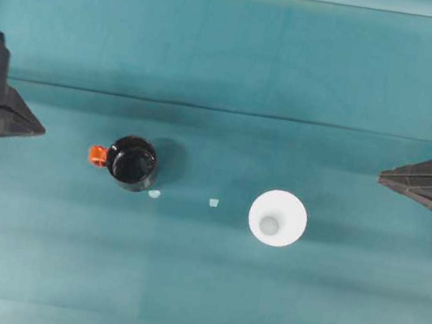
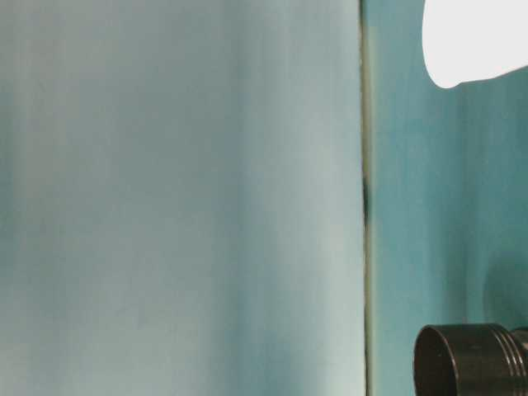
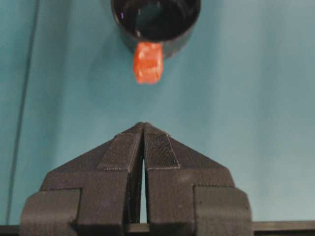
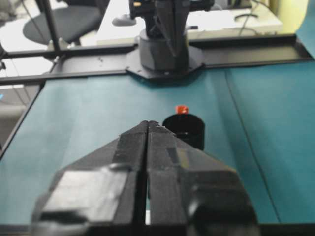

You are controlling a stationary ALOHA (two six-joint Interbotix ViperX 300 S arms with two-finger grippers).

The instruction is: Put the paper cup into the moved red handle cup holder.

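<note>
One paper cup (image 1: 278, 218), one holder (image 1: 131, 163)

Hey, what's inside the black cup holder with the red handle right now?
Nothing is visible inside: the red handle cup holder shows only its glossy dark interior from overhead. The paper cup stands apart on the table. The left wrist view cuts off part of the holder's interior.

**Matte black arms with wedge-shaped end effectors**

The left end effector (image 3: 143, 129) is matte black plastic: two blocky fingers tapering to a point, each faced with a finely ribbed dark grip pad (image 3: 158, 150). The right end effector (image 4: 148, 126) has the same black wedge form, with glossier highlights on its blocks. Opposite it, the left arm's round black base (image 4: 165, 54) sits on an octagonal plate.
</note>
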